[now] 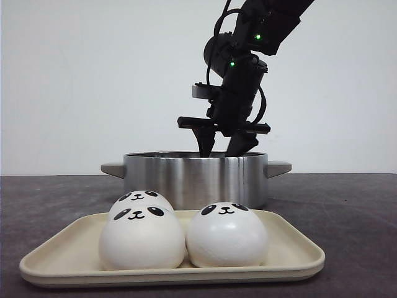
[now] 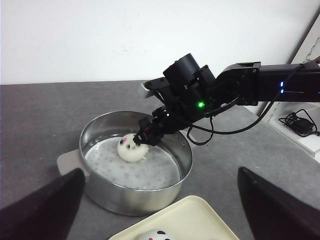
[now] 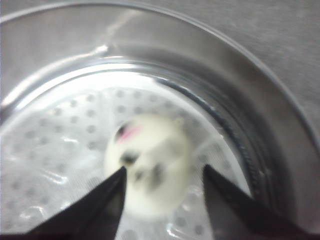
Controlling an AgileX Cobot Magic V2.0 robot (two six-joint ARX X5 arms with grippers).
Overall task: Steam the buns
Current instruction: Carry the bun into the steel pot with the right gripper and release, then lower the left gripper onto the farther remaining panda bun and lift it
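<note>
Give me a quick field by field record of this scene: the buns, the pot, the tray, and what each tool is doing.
buns on tray: three
bun in pot: one, on the perforated steamer plate
pot: steel, two handles, behind the tray
tray: cream, nearest the camera
right tool: inside the pot, around the bun; contact blurred
left tool: open, holding nothing

The buns (image 1: pixel 226 236) were white with black panda faces. The tray (image 1: pixel 298 257) was cream, the pot (image 1: pixel 195 177) shiny silver, the table (image 1: pixel 353 205) dark grey.
</note>
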